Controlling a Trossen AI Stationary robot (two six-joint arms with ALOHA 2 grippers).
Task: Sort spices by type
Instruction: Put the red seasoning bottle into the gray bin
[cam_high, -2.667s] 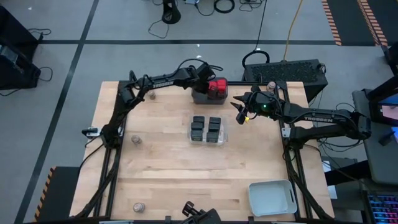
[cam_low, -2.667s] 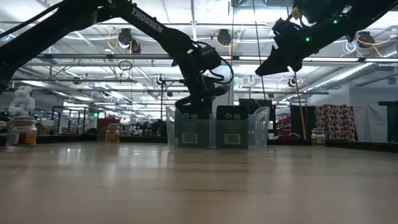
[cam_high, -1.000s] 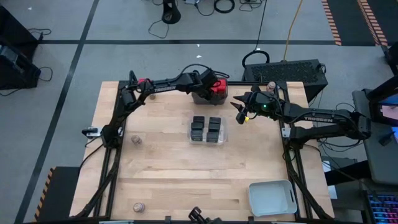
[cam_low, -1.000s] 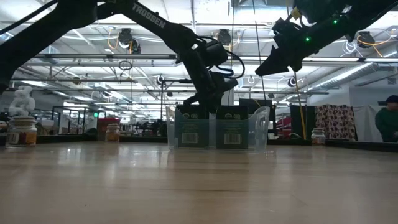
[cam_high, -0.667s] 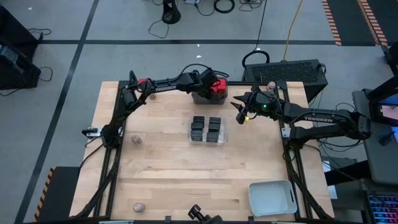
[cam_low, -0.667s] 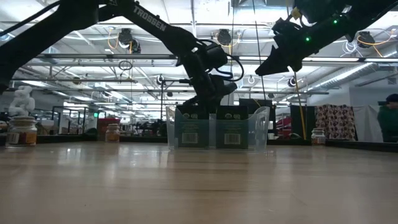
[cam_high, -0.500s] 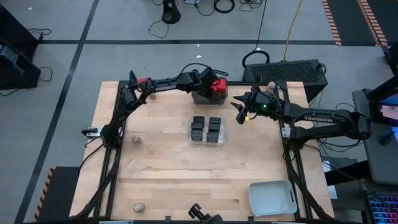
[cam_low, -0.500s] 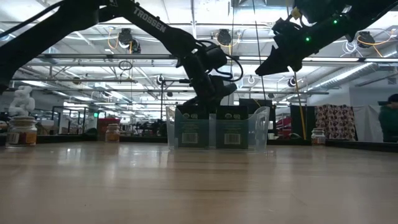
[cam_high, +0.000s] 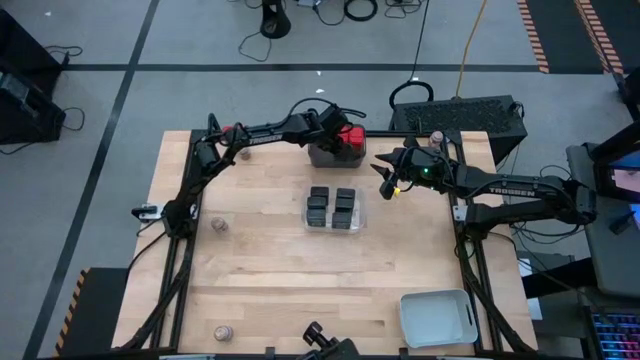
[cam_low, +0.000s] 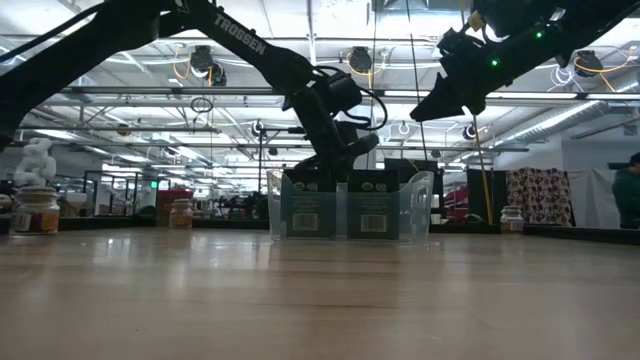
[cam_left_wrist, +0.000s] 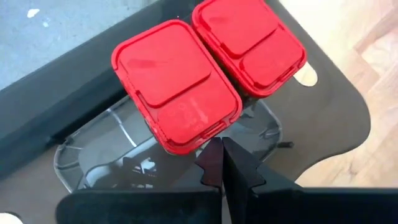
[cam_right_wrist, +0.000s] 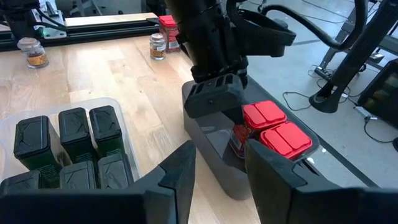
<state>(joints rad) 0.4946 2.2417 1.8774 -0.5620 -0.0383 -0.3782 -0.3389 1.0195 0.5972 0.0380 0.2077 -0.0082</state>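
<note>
From above, my left claw (cam_high: 337, 140) sits over the dark grey tray (cam_high: 322, 157) at the upper middle of the worktop (cam_high: 260, 280), above the red-topped containers (cam_high: 351, 137) in it. My right claw (cam_high: 382, 178) hangs just right of that tray, empty. Below them, at the frame's centre, the clear tray (cam_high: 358, 215) holds six black boxes (cam_high: 332, 209) in two columns. Round jars lie scattered: one (cam_high: 245, 153) near the upper left edge, one (cam_high: 219, 225) at mid left, one (cam_high: 224, 332) at lower left, and one (cam_high: 436, 137) at the upper right by my right arm. A pale grey tray (cam_high: 437, 318) rests at the lower right corner.

From worktop level, the clear tray (cam_low: 420, 205) stands at centre with black boxes (cam_low: 372, 208) inside. My left claw (cam_low: 335, 160) dips behind it; my right claw (cam_low: 428, 108) floats high at upper right. Jars (cam_low: 35, 212) stand at far left.

Through my left wrist, my fingers (cam_left_wrist: 222, 168) are pressed together with nothing between them, just beside two red-topped containers (cam_left_wrist: 176, 84) standing in the dark grey tray (cam_left_wrist: 323, 118).

Through my right wrist, my fingers (cam_right_wrist: 179, 171) stand partly apart and empty at the bottom. My left claw (cam_right_wrist: 219, 99) is over the dark tray (cam_right_wrist: 211, 146), red-topped containers (cam_right_wrist: 275, 127) at its right end, black boxes (cam_right_wrist: 74, 146) at lower left.
</note>
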